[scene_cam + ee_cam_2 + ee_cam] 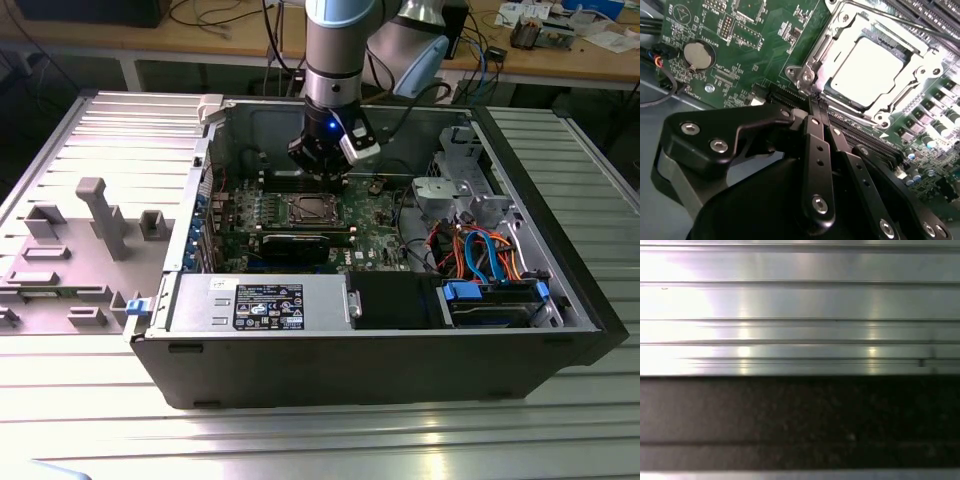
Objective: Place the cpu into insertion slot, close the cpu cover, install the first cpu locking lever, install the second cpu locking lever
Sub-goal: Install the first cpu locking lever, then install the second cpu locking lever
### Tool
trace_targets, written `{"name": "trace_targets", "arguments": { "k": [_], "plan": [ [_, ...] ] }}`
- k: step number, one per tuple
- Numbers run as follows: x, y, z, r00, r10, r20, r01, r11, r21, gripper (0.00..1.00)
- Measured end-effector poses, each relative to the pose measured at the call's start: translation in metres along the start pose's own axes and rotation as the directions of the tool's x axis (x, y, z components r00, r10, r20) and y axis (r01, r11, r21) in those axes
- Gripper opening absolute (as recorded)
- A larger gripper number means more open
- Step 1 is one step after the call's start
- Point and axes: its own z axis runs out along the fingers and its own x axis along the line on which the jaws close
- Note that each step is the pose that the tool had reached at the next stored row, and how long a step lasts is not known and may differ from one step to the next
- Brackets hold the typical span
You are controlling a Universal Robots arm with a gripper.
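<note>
Black gripper [816, 102] arms fill the near part of the second wrist view, its two fingers pressed together with nothing between them, tips just at the corner of the cover [812, 60]. Beyond them the chip [867, 70] lies seated in the socket [920, 60], its pale metal top showing through the frame's window, green board [765, 45] all around and a coin battery [697, 54] off to one side. From the exterior view, the gripper [322, 165] hangs inside the open computer case [350, 375], just behind the socket [305, 210]. Ribbed aluminium table [800, 305] appears in the first wrist view.
</note>
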Motion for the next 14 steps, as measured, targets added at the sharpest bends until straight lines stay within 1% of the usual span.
{"name": "trace_targets", "arguments": {
  "k": [3, 14],
  "plan": [
    [0.0, -0.0019, 0.0, 1.0, 0.0, 0.0, 0.0, 1.0, 0.0006, 0.11],
    [0.0, -0.0037, -0.0001, 1.0, 0.0, 0.0, 0.0, 1.0, 0.0006, 0.11]
  ]
}}
